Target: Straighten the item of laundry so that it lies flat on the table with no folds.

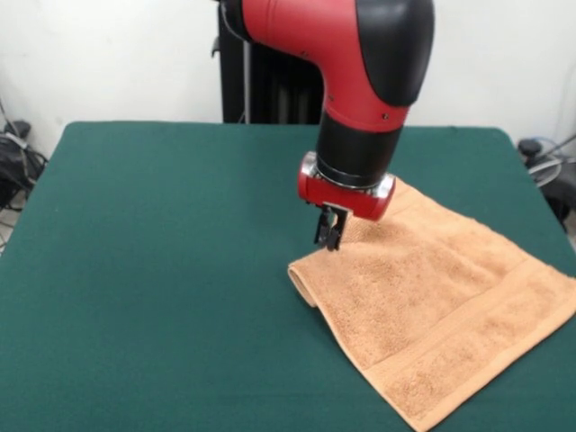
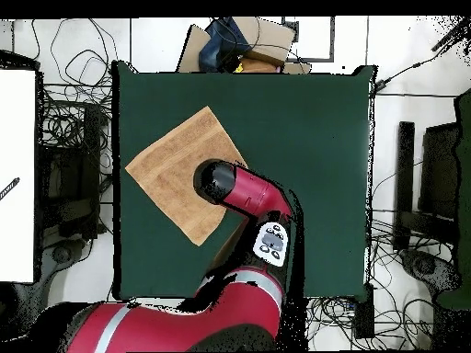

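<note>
Tool tips at towel edge, grip unclear; one corner folded under.

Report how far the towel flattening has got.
Mostly done: the towel lies spread on the green table, its woven band flat along the near edge. In hand: the claw hangs at the towel's left corner, where the edge at about looks rolled under into a fold. Whether the claw grips cloth cannot be told. Left: open out that fold so the whole towel lies flat.
</note>
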Controlling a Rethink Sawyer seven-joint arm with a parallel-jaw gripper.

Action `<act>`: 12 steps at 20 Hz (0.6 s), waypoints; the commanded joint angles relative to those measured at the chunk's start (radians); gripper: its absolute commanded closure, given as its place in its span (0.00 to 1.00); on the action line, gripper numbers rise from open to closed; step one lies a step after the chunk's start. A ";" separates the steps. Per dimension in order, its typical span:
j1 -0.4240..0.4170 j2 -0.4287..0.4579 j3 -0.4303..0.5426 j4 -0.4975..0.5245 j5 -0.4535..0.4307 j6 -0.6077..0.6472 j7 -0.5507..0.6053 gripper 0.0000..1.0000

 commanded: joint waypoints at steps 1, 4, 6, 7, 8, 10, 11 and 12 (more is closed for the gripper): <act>-0.023 -0.031 0.144 0.084 -0.046 -0.073 0.122 1.00; -0.022 -0.039 0.144 0.094 -0.049 -0.068 0.121 1.00; -0.019 -0.033 0.139 0.091 -0.053 -0.060 0.119 1.00; -0.017 -0.027 0.136 0.087 -0.055 -0.055 0.118 1.00; -0.023 -0.019 0.142 0.084 -0.057 -0.065 0.114 1.00; -0.036 -0.001 0.155 0.080 -0.063 -0.089 0.106 1.00; -0.042 0.008 0.161 0.083 -0.068 -0.110 0.105 1.00; -0.048 0.015 0.167 0.084 -0.072 -0.127 0.104 1.00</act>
